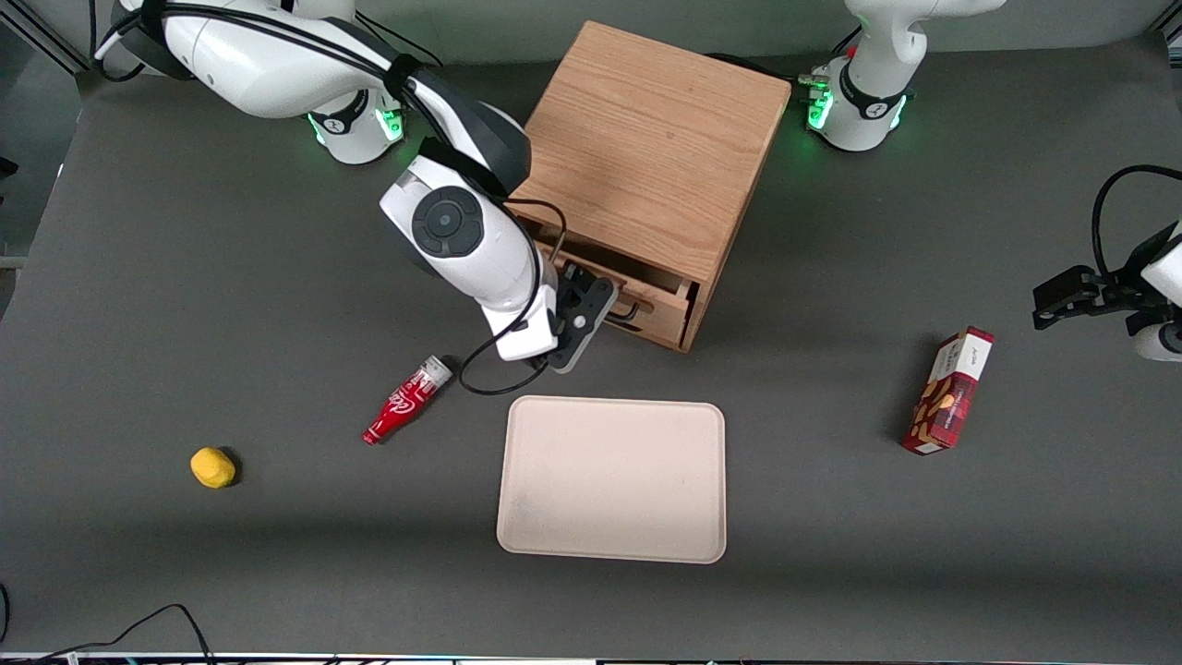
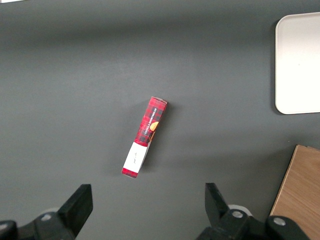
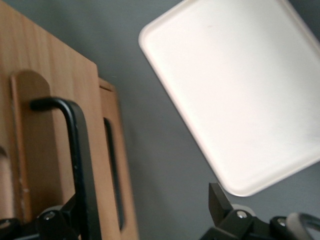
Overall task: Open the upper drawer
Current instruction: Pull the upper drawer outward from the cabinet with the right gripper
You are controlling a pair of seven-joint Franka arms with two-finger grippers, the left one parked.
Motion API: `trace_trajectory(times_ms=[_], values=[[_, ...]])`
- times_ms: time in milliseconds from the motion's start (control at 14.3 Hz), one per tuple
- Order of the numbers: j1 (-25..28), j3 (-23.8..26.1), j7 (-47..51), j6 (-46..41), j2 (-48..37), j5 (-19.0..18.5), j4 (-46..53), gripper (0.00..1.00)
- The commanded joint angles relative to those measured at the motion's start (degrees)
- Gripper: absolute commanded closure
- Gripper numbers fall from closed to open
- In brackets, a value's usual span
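Front view: one tool (image 1: pixel 617 305), fingers spread around upper drawer (image 1: pixel 646 288) handle; two drawers; one tray (image 1: pixel 611 478).

White arm (image 1: pixel 462 240), black cables, green lights

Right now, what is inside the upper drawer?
The upper drawer is pulled out only slightly, so just a narrow dark gap shows under the cabinet top; no contents are visible. The gripper at the black handle and the arm cover part of it.
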Motion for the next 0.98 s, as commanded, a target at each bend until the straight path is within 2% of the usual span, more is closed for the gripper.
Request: trace_trajectory(times_ms=[0,279,698,907], values=[[-0.13,-1.24,-1.59,0.47,1.84,-4.36,3.01,0.0],[0.13,-2.56,-2.64,0.56,5.44,-8.67,9.42,0.0],[0.13,-8.35,-8.09,5.65,7.65,-8.94,13.21,0.0],[-0.13,-9.15,-8.8,5.92,8.61,-8.94,15.23,0.0]])
